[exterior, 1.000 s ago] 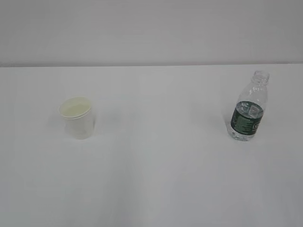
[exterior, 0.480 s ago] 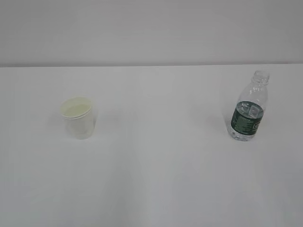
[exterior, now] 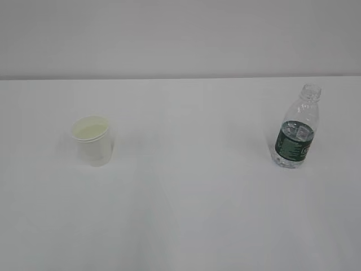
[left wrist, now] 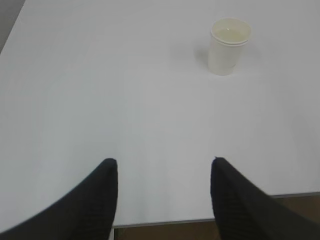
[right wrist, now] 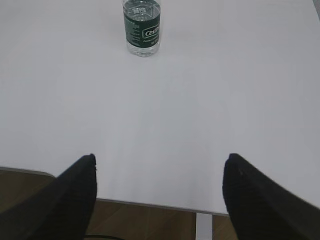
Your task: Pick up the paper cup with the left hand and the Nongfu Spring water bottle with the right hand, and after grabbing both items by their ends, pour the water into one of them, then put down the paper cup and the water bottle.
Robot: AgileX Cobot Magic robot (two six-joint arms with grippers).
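Observation:
The white paper cup (exterior: pixel 93 141) stands upright on the left of the white table, cream inside showing; the left wrist view has this paper cup (left wrist: pixel 228 46) far ahead and to the right. The Nongfu Spring water bottle (exterior: pixel 296 129), clear with a dark green label and no cap, stands upright on the right; its lower half (right wrist: pixel 142 27) shows at the top of the right wrist view. My left gripper (left wrist: pixel 164 162) hangs open over the table's near edge, nothing between its fingers. My right gripper (right wrist: pixel 159 159) is open wider, also empty, far short of the bottle. Neither arm appears in the exterior view.
The white table (exterior: pixel 186 203) runs back to a pale wall. Its near edge (left wrist: pixel 165 222) lies just under both grippers, with brown floor (right wrist: pixel 145 222) below it. A white table leg (right wrist: pixel 204 227) shows under the edge in the right wrist view.

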